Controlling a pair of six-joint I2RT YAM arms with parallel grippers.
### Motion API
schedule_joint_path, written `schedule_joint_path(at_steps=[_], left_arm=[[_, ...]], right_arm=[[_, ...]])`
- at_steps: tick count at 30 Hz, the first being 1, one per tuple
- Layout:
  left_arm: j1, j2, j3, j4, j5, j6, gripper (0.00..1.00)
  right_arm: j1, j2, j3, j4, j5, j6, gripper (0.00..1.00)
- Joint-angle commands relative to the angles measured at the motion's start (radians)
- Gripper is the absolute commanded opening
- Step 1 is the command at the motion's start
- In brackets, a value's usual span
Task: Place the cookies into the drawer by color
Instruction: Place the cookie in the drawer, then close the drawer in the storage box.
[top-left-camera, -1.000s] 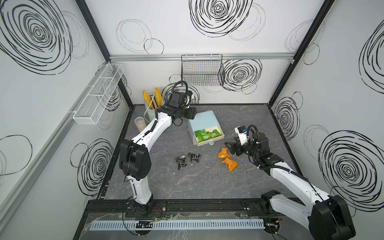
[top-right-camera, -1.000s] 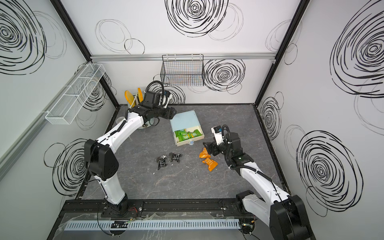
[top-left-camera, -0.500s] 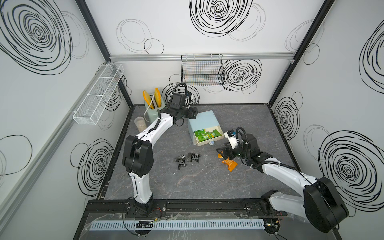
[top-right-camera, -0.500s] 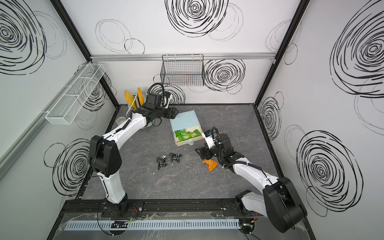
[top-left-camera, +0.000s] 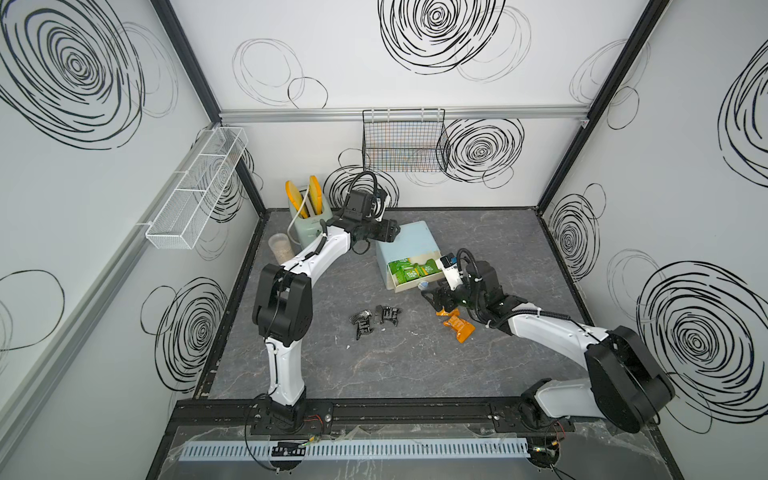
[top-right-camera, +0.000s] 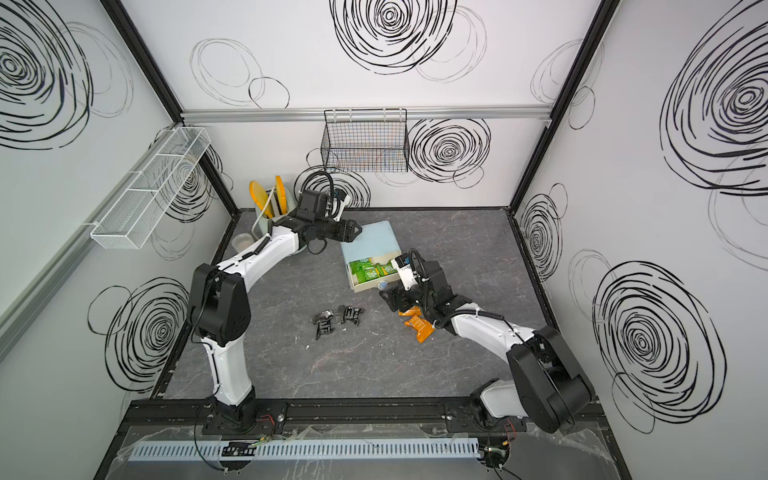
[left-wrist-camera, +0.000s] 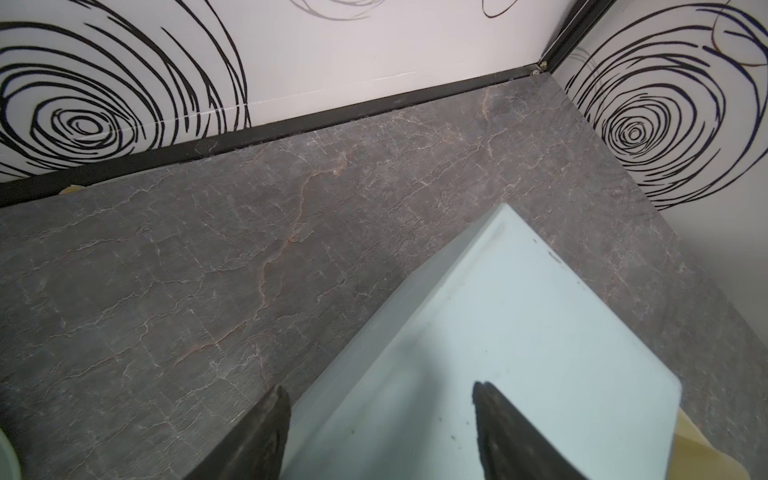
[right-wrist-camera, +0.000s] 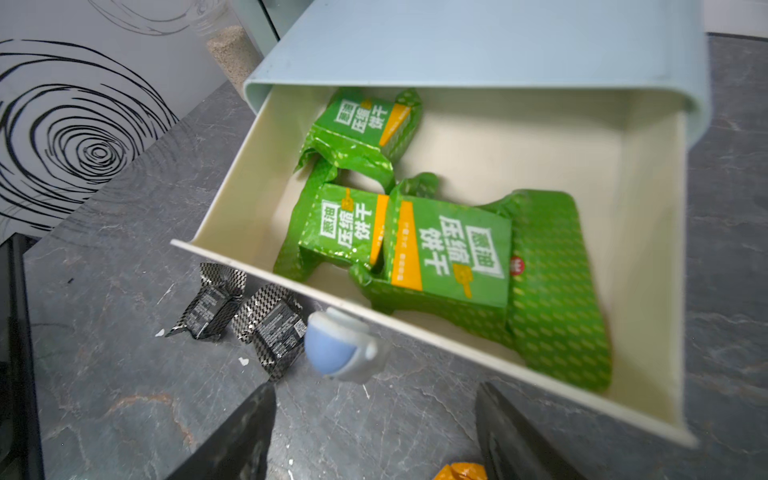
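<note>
The right gripper (right-wrist-camera: 374, 415) has its jaws apart with nothing between them. Its 2 dark fingers (right-wrist-camera: 245, 428) point toward the clear bluish round knob (right-wrist-camera: 332, 349), which lies just beyond the fingertips; contact cannot be determined. The knob sits on the front of the cream drawer (right-wrist-camera: 415, 328), which stands open from the pale blue boxy plastic chest (top-left-camera: 409, 239). Inside the drawer lie the green crinkly foil packets (right-wrist-camera: 449, 245), at least 3, overlapping one another.

In both top views the orange foil packets (top-left-camera: 459, 326) (top-right-camera: 422, 328) lie on the dark grey marble-pattern tabletop (top-left-camera: 415, 365), close under the right gripper (top-left-camera: 434, 297). The black patterned foil packets (top-left-camera: 376, 320) form a loose cluster on the tabletop in front of the chest, between the 2 arms and apart from the drawer.

The left gripper (left-wrist-camera: 380, 395) also has its jaws apart and holds nothing. It is positioned over a rear corner of the chest's flat top (left-wrist-camera: 519, 332); whether the fingers touch the top cannot be determined.

Behind the left arm stands the mint-green toaster (top-left-camera: 309, 232) with 2 yellow-orange slices (top-left-camera: 293, 199) upright in it. The clear cup (top-left-camera: 279, 247) stands just beside it.
</note>
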Motion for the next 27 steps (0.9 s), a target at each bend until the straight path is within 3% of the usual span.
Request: schedule_joint_path(at_steps=[1, 13, 27], left_arm=[[-0.001, 0.026, 0.033, -0.027, 0.037, 0.013, 0.73], [-0.009, 0.048, 0.056, -0.07, 0.06, 0.033, 0.63], [-0.012, 0.05, 0.062, -0.088, 0.086, 0.041, 0.63]], right_arm=[[0.006, 0.032, 0.044, 0.037, 0.046, 0.008, 0.74], [0.01, 0.122, 0.125, 0.052, 0.048, 0.017, 0.71], [0.019, 0.178, 0.2, 0.051, 0.074, 0.015, 0.75]])
